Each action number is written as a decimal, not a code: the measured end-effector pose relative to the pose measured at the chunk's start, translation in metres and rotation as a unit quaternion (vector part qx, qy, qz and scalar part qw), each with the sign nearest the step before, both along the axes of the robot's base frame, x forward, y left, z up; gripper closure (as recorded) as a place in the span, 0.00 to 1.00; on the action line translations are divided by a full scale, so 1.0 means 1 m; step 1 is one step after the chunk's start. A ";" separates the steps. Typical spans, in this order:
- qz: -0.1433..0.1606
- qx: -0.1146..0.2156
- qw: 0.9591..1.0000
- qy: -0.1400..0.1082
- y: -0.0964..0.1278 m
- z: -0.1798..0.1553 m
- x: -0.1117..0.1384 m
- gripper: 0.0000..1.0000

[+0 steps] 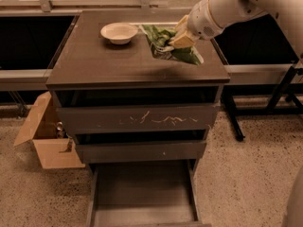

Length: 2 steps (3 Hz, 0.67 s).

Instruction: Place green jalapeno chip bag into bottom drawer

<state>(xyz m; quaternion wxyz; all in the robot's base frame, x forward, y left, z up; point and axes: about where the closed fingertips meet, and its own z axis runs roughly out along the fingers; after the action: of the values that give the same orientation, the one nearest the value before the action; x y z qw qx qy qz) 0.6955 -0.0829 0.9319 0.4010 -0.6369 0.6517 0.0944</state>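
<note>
No readable text, brand, number or sign is found. Printing on the green jalapeno chip bag (162, 42) cannot be made out. The gripper (178, 40) is clamped on that bag, over the right rear of the cabinet top (104, 63).
</note>
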 end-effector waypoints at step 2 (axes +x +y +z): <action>0.044 0.027 0.998 0.046 0.005 -0.035 -0.042 1.00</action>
<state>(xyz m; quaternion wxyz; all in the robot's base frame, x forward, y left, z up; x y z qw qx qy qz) 0.6530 -0.0775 0.8966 0.3834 -0.6487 0.6380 0.1585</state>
